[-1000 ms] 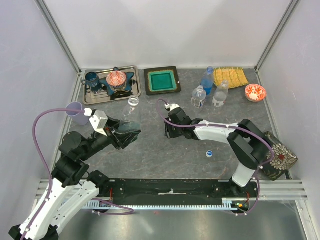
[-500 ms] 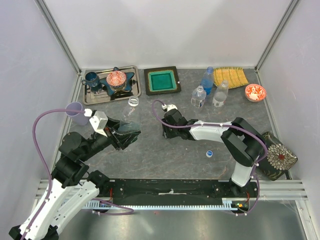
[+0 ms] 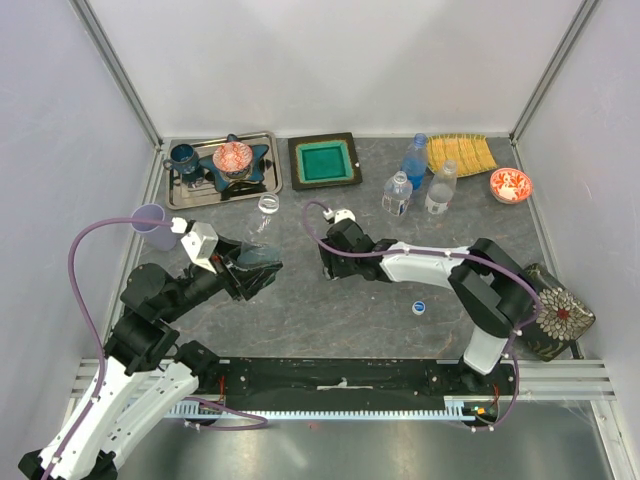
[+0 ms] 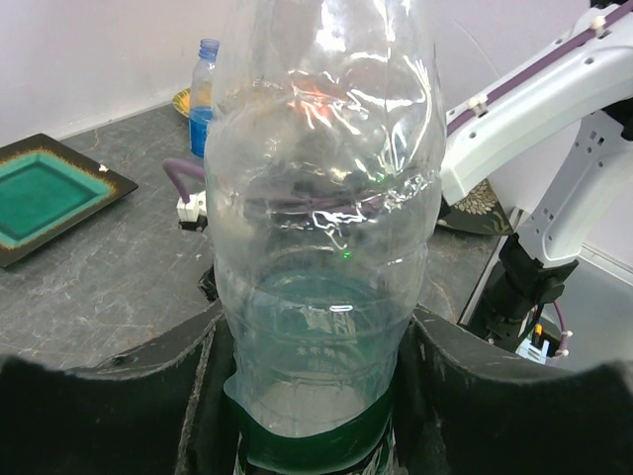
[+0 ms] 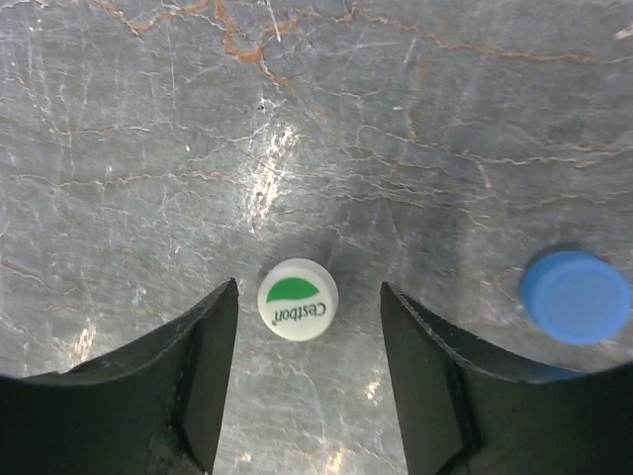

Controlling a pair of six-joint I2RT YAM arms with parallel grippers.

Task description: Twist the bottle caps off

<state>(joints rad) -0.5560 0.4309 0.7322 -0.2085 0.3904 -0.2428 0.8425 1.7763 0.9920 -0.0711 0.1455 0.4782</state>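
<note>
While L fingers [image 4: 148, 396] keep bottle [image 4: 326, 247] clamped, R fingers [image 5: 188, 376], spread, shifted left, straddling green-white cap [image 5: 297, 298]

The clear thin-walled plastic bottle [image 4: 326, 247] is glossy and crinkly, all dents and glare. The grey marbled stone-look surface [image 5: 148, 129] is smooth with a soft sheen and fine scratches. The green-and-white round plastic cap [image 5: 297, 298] looks smooth, the blue round plastic cap [image 5: 576, 297] more matt.

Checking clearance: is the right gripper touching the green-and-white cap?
Apart. In the right wrist view the cap lies between the right gripper's open fingers, with bare table showing on both sides.
</note>
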